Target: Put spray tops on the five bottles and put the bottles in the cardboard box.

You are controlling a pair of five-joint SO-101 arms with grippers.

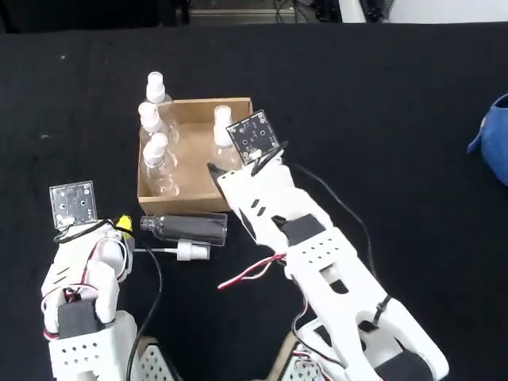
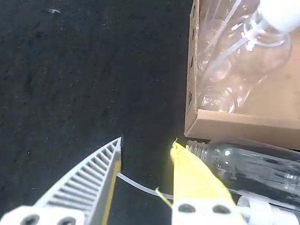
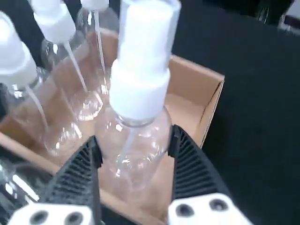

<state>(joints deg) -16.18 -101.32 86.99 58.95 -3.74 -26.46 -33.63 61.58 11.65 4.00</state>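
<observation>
Right pincer (image 3: pixel 133 145) closed on a capped bottle (image 3: pixel 136 159) standing inside the box (image 3: pixel 208 103). Left pincer (image 2: pixel 145 145) apart, just outside the box. Uncapped bottle (image 1: pixel 186 228) and loose spray top (image 1: pixel 190 252) lie beside the box.

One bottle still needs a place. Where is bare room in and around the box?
Free: middle floor of the brown cardboard box, and the black table right of it. Crowded: its left wall, with three clear capped bottles; its front, with a lying uncapped bottle and white spray top.
</observation>
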